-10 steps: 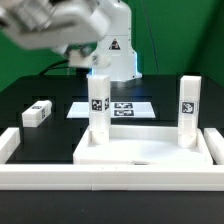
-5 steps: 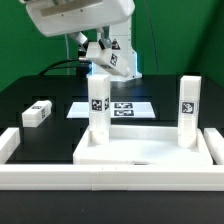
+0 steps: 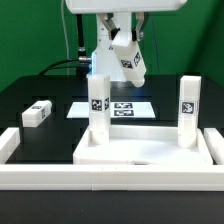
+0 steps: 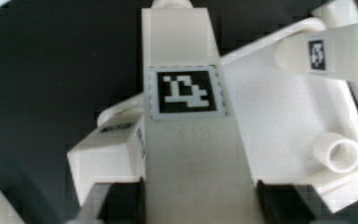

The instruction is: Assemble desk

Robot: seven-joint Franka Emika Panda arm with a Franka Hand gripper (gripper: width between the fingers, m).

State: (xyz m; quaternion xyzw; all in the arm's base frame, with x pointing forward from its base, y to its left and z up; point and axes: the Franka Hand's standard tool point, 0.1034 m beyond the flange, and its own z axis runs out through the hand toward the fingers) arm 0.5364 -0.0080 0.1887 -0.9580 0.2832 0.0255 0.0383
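The white tabletop [image 3: 150, 153] lies upside down near the front. Two legs stand upright in it, one at the exterior view's left [image 3: 98, 106] and one at the right [image 3: 188, 110]. A third leg [image 3: 37, 113] lies loose on the black table at the left. My gripper [image 3: 123, 40] is shut on a fourth leg [image 3: 130, 60] and holds it tilted in the air above the tabletop's back edge. In the wrist view this tagged leg [image 4: 185, 95] runs between my black fingers [image 4: 119, 200], with the tabletop [image 4: 309, 110] and a standing leg [image 4: 318, 50] below.
The marker board [image 3: 128, 108] lies flat behind the tabletop. A long low white border wall [image 3: 110, 177] runs along the front and turns up at the left [image 3: 8, 145]. The arm's base stands at the back centre.
The arm has swung from the exterior view's upper left to the centre, carrying the leg. The leg now hangs above the tabletop's back edge.
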